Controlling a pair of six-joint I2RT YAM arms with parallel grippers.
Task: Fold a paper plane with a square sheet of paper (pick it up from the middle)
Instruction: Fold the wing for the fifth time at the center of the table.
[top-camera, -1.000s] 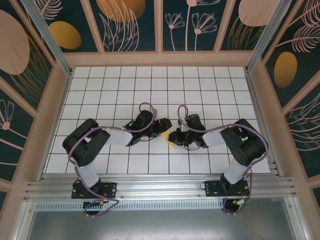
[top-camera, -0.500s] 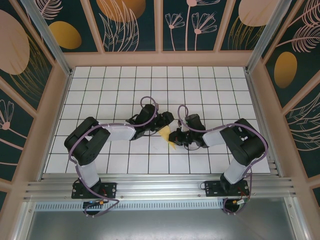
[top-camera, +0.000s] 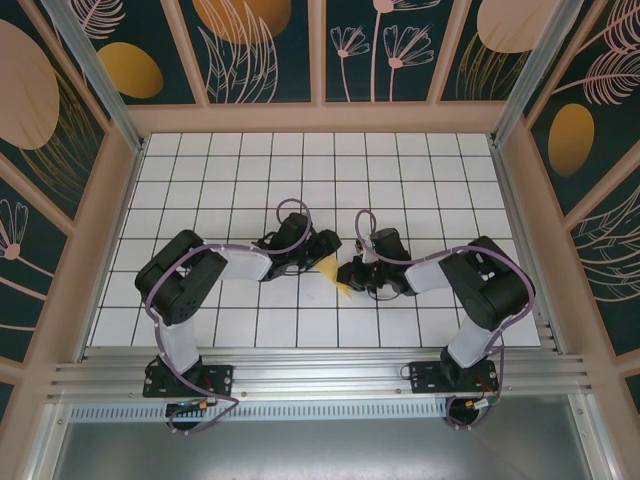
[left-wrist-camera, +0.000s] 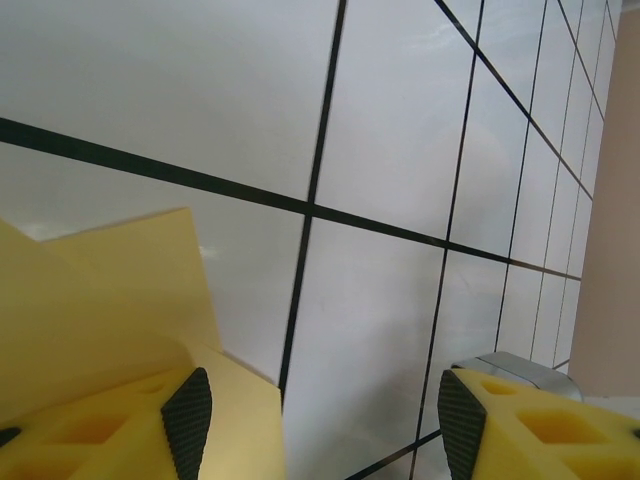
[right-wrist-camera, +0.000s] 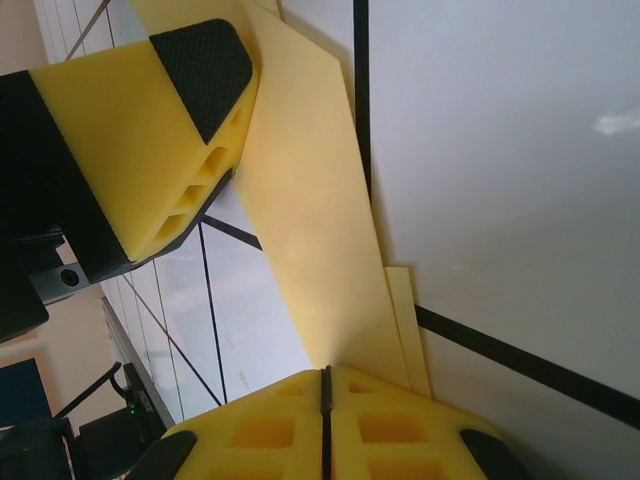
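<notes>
paper plane (right-wrist-camera: 310, 230), right claw's (right-wrist-camera: 324, 385) pinch clear at wrist, left claw (left-wrist-camera: 322, 420) gaping

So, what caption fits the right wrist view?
Right tool pinching the yellow paper, white gridded table behind.

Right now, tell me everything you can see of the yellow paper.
The yellow paper is plain, thin and unprinted, folded into a narrow strip with a second layer's edge showing along one side. It sits between the arms over the white tiled table. The right gripper is shut on one end; a finger of the open left gripper appears to touch the other.
</notes>
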